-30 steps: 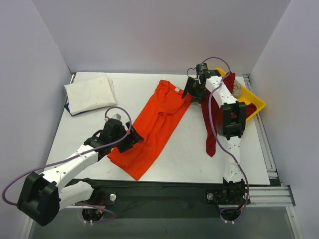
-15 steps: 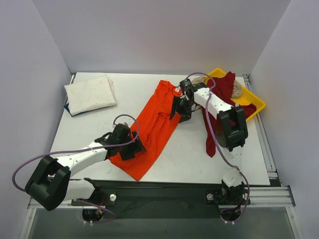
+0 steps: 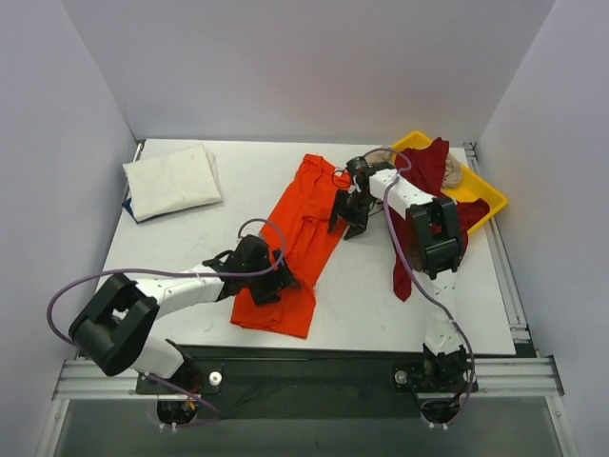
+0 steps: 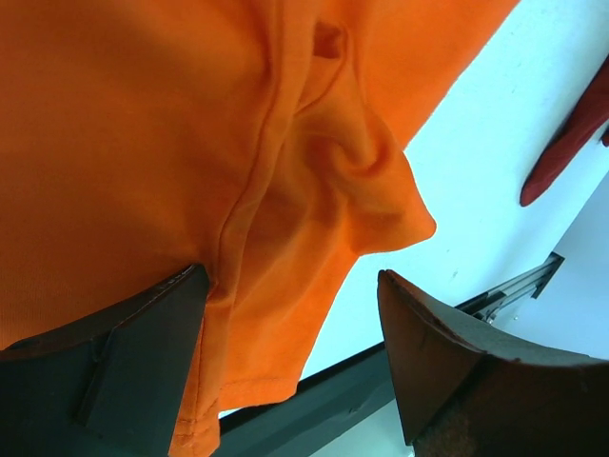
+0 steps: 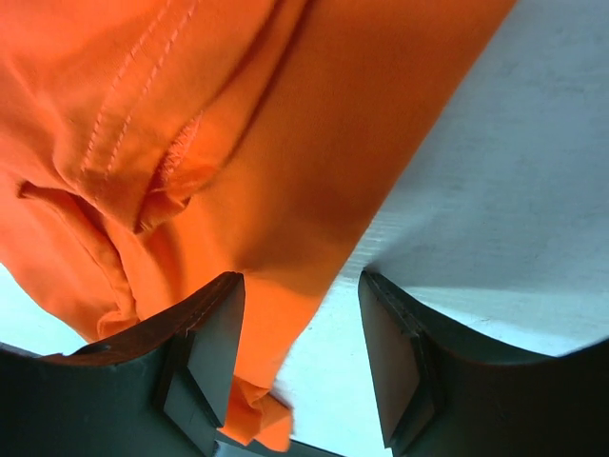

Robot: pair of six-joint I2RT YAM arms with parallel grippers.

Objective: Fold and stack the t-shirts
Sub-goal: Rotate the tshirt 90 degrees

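since a second ago our left gripper [image 3: 276,284] has been sliding rightward over the near end of the orange t-shirt [image 3: 306,219], dragging that hem along, and our right gripper [image 3: 348,221] has come in from the yellow tray [image 3: 487,195]. we are keeping both sets of jaws apart, clamping nothing. orange cloth is lying under the left fingers, and the shirt's edge is running beneath the right ones. the dark red t-shirt [image 3: 403,252] is lying to the right gripper's right.

The orange t-shirt [image 4: 143,124] filled the upper left of the frame, bunched into a peaked fold at the centre. The left pincer [image 4: 290,286] stood along the bottom, its dark fingers [image 4: 143,362] wide apart. White bench [image 4: 495,114] showed at upper right, with a dark red t-shirt [image 4: 571,143] at the right edge.
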